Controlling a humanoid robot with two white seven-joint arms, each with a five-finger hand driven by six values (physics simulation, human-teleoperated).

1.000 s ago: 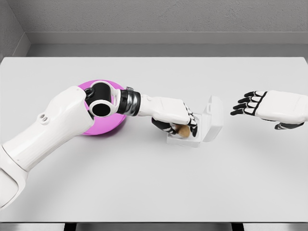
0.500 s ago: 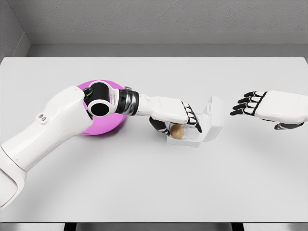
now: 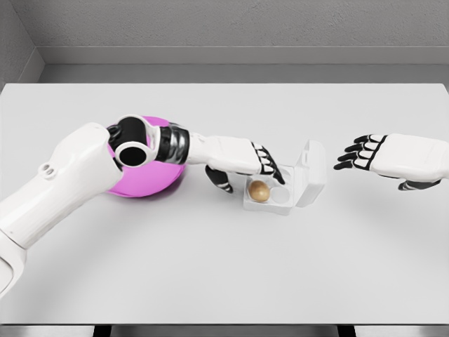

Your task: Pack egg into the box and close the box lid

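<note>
Now egg (image 3: 259, 190) sits in box (image 3: 270, 197); left hand (image 3: 242, 163) loose, empty, before pink bowl (image 3: 144, 179).

1. Flat white rectangular table (image 3: 210, 267), spanning the scene.
2. Round magenta bowl (image 3: 144, 184), left of centre.
3. Small white open-lidded box (image 3: 284, 200), centre, right of the bowl.

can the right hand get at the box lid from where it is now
Probably yes. The right hand hovers open just right of the upright lid, with only bare table between them. The left hand is on the box's far side, above the egg, not in the path.
</note>
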